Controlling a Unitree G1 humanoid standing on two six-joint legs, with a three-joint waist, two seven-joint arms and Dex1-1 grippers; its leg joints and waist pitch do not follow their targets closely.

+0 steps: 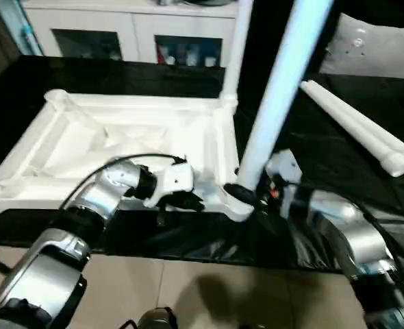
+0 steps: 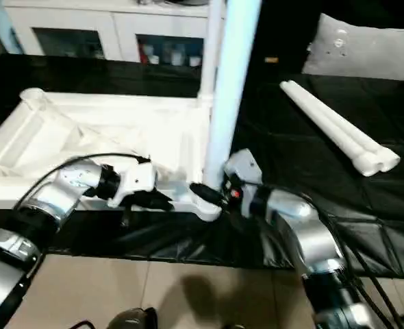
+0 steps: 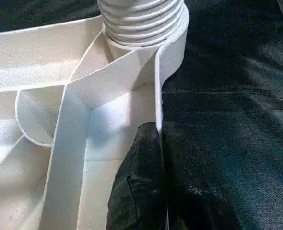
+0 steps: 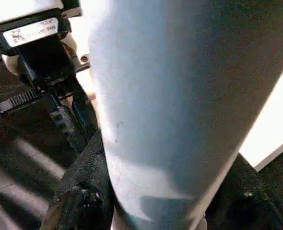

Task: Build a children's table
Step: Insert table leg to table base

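Tabletop first: the white plastic rectangular top (image 1: 130, 147) of the children's table lies upside down on the black-covered counter (image 1: 325, 147), ribbed underside facing up so that its round corner sockets are open to receive legs. One long white tapered tube leg (image 1: 233, 48) already stands upright in the far corner socket on the robot's right side.

A second white tube leg (image 1: 277, 89) rises from the near right corner socket (image 1: 237, 200), leaning somewhat rather than standing plumb. The right tool (image 1: 246, 188) has its two black fingers about half spread and closed around this leg low down, close to the socket. I judge that grip is low so the arm can steer or turn the threaded end into the socket; the left wrist view shows ridged threads (image 3: 141, 19) still sitting above the socket collar, so the leg looks not fully seated.

The left tool (image 1: 181, 200) is pinched nearly shut on the thin near rim of the top, one finger (image 3: 136, 191) inside the wall and one outside, just beside that corner. This probably braces the top against sliding or twisting.

Two spare white tube legs (image 1: 363, 133) lie side by side, touching, well apart on the right, in front of a grey-white cushion (image 1: 373, 44).
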